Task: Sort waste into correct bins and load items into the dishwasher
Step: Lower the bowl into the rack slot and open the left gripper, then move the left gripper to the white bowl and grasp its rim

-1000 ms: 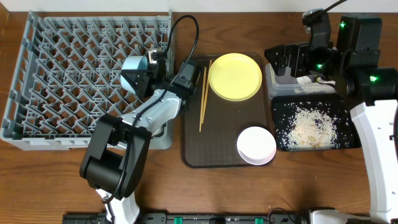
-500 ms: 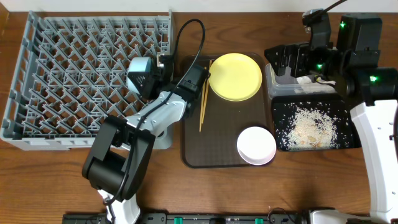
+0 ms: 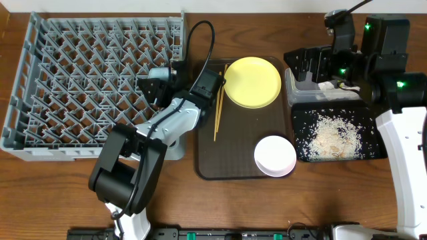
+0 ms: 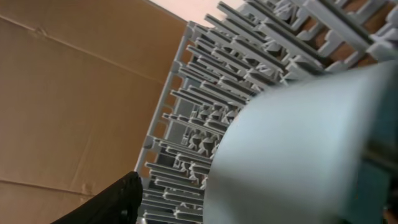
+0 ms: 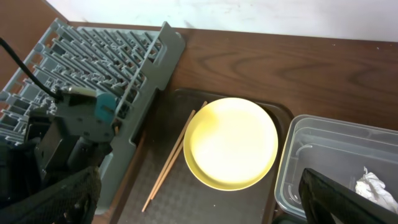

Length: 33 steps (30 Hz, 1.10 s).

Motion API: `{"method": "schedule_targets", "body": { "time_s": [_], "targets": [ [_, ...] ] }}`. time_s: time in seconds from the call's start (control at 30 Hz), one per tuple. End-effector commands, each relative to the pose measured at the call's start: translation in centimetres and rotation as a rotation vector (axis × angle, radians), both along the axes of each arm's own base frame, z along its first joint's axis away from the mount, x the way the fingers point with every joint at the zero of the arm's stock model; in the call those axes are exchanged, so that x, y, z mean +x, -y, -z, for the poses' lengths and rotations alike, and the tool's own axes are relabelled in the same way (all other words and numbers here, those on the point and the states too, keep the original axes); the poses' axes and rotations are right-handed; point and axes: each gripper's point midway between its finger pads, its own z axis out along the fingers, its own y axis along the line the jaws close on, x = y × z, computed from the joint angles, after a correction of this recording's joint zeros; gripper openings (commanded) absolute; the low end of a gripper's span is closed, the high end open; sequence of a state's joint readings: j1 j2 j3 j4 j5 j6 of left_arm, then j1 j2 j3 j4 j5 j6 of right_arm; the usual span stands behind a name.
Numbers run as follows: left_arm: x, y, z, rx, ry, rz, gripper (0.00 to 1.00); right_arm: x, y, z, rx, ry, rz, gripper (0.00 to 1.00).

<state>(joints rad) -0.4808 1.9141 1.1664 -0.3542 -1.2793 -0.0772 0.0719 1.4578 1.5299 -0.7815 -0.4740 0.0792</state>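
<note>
The light blue bowl (image 3: 160, 72) stands on its edge among the pegs at the right side of the grey dishwasher rack (image 3: 67, 80). My left gripper (image 3: 155, 85) is around it with the jaws parted. In the left wrist view the bowl (image 4: 298, 143) fills the right side, and a gap shows between it and the one visible finger (image 4: 115, 202). My right gripper (image 3: 307, 67) hangs open over the clear tub (image 3: 291, 93), which holds a white tissue (image 5: 372, 186). The yellow plate (image 3: 252, 81), chopsticks (image 3: 218, 107) and white bowl (image 3: 275, 156) lie on the brown tray (image 3: 207, 160).
A black tray (image 3: 377, 150) strewn with rice scraps sits at the right, just in front of the clear tub. The left arm's links cross the rack's front right corner and the brown tray's left edge. The rack's other slots hold nothing.
The left gripper lowered the light blue bowl on its edge into the rack. Its jaws have parted from the bowl. The right arm has not moved.
</note>
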Motion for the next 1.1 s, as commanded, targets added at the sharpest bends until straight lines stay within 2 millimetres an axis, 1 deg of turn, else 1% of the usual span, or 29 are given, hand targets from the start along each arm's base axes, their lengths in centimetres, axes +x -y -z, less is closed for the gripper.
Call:
{"method": "schedule_targets", "body": {
  "time_s": [0.0, 0.07, 0.13, 0.23, 0.33, 0.4, 0.47, 0.5, 0.57, 0.63, 0.7, 0.77, 0.83, 0.87, 0.97, 1.0, 1.07],
  "targets": [
    [-0.2, 1.2, -0.6, -0.027, 0.018, 0.034, 0.66, 0.1, 0.2, -0.4, 0.007, 0.004, 0.010, 0.99],
    [-0.3, 2.1, -1.7, -0.050, 0.043, 0.060, 0.68, 0.1, 0.2, -0.4, 0.007, 0.004, 0.010, 0.99],
    [-0.3, 3.4, -2.1, -0.121, 0.036, 0.114, 0.71, 0.1, 0.2, -0.4, 0.007, 0.004, 0.010, 0.99],
    [-0.4, 5.7, -1.8, -0.280, -0.008, 0.214, 0.72, 0.1, 0.2, -0.4, 0.007, 0.004, 0.010, 0.99],
    [-0.7, 8.5, -1.4, -0.482, -0.073, 0.331, 0.72, 0.1, 0.2, -0.4, 0.007, 0.003, 0.010, 0.99],
    [-1.0, 10.1, -2.4, -0.624, -0.048, 0.381, 0.72, 0.1, 0.2, -0.4, 0.007, 0.003, 0.010, 0.99],
    [-1.8, 12.4, -4.1, -0.831, -0.014, 0.437, 0.73, 0.1, 0.2, -0.4, 0.007, 0.003, 0.010, 0.99],
    [-2.6, 14.1, -5.1, -0.965, -0.011, 0.482, 0.72, 0.1, 0.2, -0.4, 0.007, 0.003, 0.010, 0.99],
    [-4.2, 16.9, -6.6, -1.195, -0.028, 0.535, 0.72, 0.1, 0.2, -0.4, 0.007, 0.003, 0.010, 0.99],
    [-6.0, 19.2, -7.2, -1.377, -0.093, 0.557, 0.68, 0.1, 0.2, -0.4, 0.007, 0.003, 0.010, 0.99],
    [-8.0, 21.2, -6.5, -1.487, -0.201, 0.557, 0.63, 0.1, 0.2, -0.4, 0.007, 0.003, 0.010, 0.99],
    [-9.8, 22.6, -5.0, -1.546, -0.306, 0.516, 0.62, 0.1, 0.2, -0.4, 0.007, 0.003, 0.010, 0.99],
    [-11.1, 23.8, -2.8, -1.560, -0.388, 0.451, 0.61, 0.1, 0.2, -0.4, 0.007, 0.003, 0.010, 0.99],
    [-11.5, 24.5, -1.9, -1.560, -0.420, 0.437, 0.61, 0.1, 0.2, -0.4, 0.007, 0.003, 0.010, 0.99],
    [-12.1, 27.9, 1.4, -1.573, -0.514, 0.441, 0.59, 0.1, 0.2, -0.4, 0.007, 0.003, 0.010, 0.99],
    [-12.2, 28.4, 2.7, -1.567, -0.534, 0.416, 0.59, 0.1, 0.2, -0.4, 0.007, 0.003, 0.010, 0.99],
    [-12.4, 28.7, 4.9, -1.567, -0.570, 0.344, 0.59, 0.1, 0.2, -0.4, 0.007, 0.003, 0.010, 0.99]
  ]
}}
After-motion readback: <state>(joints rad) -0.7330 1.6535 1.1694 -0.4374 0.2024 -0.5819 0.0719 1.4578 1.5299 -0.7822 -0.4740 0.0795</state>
